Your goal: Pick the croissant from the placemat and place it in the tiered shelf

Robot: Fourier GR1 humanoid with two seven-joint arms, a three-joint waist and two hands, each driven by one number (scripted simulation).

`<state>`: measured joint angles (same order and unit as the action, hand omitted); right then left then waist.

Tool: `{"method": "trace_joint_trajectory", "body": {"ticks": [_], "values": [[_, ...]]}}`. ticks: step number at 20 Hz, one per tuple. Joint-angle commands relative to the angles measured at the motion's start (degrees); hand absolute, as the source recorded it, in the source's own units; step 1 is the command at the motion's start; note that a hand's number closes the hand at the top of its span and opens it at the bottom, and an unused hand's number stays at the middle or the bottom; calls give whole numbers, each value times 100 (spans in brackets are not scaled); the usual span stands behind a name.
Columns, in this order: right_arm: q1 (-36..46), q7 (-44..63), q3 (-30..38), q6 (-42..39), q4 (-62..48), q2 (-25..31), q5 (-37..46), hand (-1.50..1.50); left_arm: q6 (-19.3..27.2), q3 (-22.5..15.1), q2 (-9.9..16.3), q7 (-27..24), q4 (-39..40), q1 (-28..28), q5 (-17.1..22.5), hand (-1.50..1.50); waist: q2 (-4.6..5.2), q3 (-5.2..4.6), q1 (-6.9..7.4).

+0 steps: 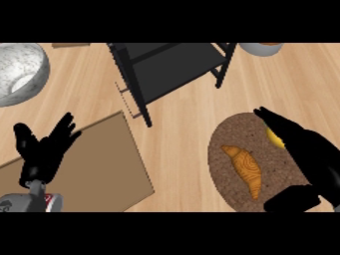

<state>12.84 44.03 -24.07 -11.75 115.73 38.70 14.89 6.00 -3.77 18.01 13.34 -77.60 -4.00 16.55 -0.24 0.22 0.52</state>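
Head view, from the left: what sits at ten o'clock?

— A speckled grey bowl [10, 72] on the wooden bench [187, 124], well apart from everything else.

— And below it?

— The left hand [44, 149], at about eight o'clock, fingers straight and spread, grasping nothing. It shows over a tan board [106, 169] lying flat on the bench.

— Toward the middle?

— The black tiered shelf [169, 69] at twelve o'clock, its dark surface bare, one leg reaching down near the board's upper corner.

— Where is the croissant?

— The croissant [248, 172] lies on the round brown placemat [235, 144] at about four o'clock, pointing roughly up and down the view. It is well apart from the shelf.

— The right hand?

— The right hand [312, 154] is over the placemat's right side, fingers stretched toward eleven o'clock, thumb low at five o'clock. It is released; the croissant lies just beside it, untouched. Something yellow [274, 137] peeks out beside the fingers; I cannot tell what.

— Anything further right?

— A grey dish [260, 48], cut by the top edge, at one o'clock.
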Motion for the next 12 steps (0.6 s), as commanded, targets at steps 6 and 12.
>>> {"method": "trace_joint_trajectory", "body": {"ticks": [6,12], "values": [[252,390,-412,-518,-559,-561,811,-150,5,57,-256,-237,649,31,-258,0,32,-26,-52],[-63,675,-915,-161,-709,-1047,1944,-150,-75,71,-251,-136,219,346,-275,0,23,-23,-39]]}}
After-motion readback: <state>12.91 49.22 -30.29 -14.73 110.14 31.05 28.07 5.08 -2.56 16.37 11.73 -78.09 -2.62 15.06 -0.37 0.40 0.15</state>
